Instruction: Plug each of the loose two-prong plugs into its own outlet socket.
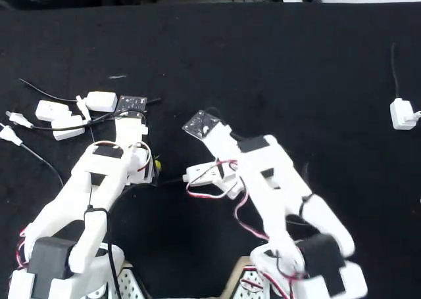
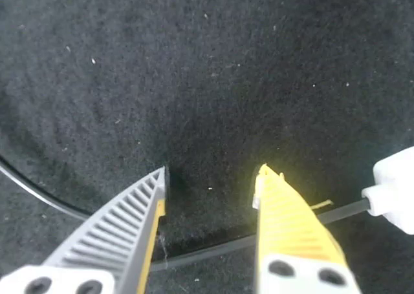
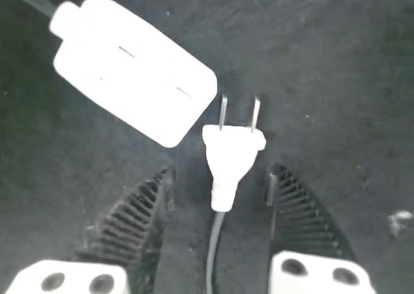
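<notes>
The right gripper [image 3: 220, 172] is open, its fingers at each side of a white two-prong plug [image 3: 231, 150] that lies unclamped on the black table [image 1: 276, 56]; the prongs sit just beside a corner of the white outlet socket [image 3: 132, 71], not inserted, between the two arms. The left gripper [image 2: 210, 183] is also open and holds nothing, above a black cable [image 2: 213, 247]; other sockets and plugs [image 1: 68, 125] lie at the far left.

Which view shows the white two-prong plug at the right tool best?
The right wrist view: the plug lies inside the open right tool, both prongs clear. In the high view the right arm hides it; the left wrist view faces a black cable.
</notes>
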Controlling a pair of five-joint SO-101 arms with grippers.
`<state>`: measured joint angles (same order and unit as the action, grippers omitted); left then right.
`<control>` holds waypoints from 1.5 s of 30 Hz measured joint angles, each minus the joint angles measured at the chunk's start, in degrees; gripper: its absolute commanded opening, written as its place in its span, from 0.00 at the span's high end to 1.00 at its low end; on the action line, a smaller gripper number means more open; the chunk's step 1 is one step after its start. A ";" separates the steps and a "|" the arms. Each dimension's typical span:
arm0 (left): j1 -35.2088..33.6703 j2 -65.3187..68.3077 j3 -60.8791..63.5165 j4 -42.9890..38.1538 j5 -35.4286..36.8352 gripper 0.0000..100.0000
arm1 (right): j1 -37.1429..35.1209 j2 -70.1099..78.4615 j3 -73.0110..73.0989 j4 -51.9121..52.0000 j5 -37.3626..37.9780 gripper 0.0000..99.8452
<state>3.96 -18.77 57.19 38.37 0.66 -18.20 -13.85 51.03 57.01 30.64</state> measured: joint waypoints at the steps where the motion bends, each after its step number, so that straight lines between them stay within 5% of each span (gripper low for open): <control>1: 0.00 0.00 0.00 0.00 0.00 0.78 | 0.00 1.41 -0.53 0.00 0.00 0.79; 6: 0.00 0.00 0.00 0.00 0.00 0.78 | 0.00 5.98 -1.49 -1.14 -0.09 0.80; 10: 0.00 0.00 0.00 0.00 0.00 0.78 | 3.52 6.68 -1.76 -2.46 0.00 0.99; 14: 0.00 0.00 0.00 0.00 0.00 0.78 | 7.21 6.77 -2.20 -3.43 2.02 0.99; 34: 0.00 0.00 0.00 0.00 0.00 0.78 | 8.88 6.86 -6.86 2.73 3.60 0.98; 40: 0.00 0.00 0.00 0.00 0.00 0.78 | 8.79 6.95 -11.25 9.76 2.29 0.80; 45: 0.00 0.00 0.00 0.00 0.00 0.78 | 8.18 7.38 -11.25 9.67 0.97 0.81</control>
<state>3.96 -18.77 57.19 38.37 0.66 -10.02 -6.46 39.78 66.68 31.60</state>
